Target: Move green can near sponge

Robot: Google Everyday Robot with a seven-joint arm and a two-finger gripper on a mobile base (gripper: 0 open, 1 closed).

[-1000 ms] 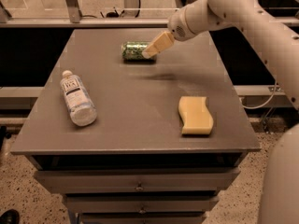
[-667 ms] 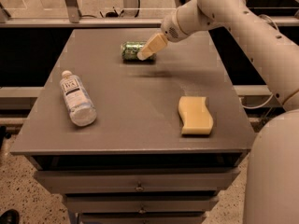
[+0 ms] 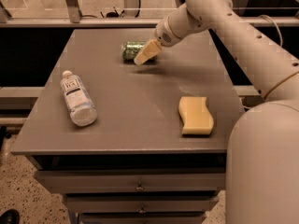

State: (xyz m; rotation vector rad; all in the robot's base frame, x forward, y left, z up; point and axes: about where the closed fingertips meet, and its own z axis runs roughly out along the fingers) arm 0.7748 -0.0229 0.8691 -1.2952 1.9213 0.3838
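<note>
The green can [image 3: 132, 50] lies on its side at the far middle of the grey table [image 3: 131, 106]. My gripper [image 3: 145, 53] reaches in from the upper right and hangs right over the can's right end, covering part of it. The pale yellow sponge [image 3: 195, 115] lies flat at the front right of the table, well apart from the can and gripper.
A clear plastic bottle [image 3: 77, 98] with a white label lies on its side at the left of the table. My arm [image 3: 233, 27] spans the upper right. Drawers sit under the table's front edge. A rail runs behind the table.
My gripper has moved left and down over the can's right end. The can, sponge and bottle have not moved.
</note>
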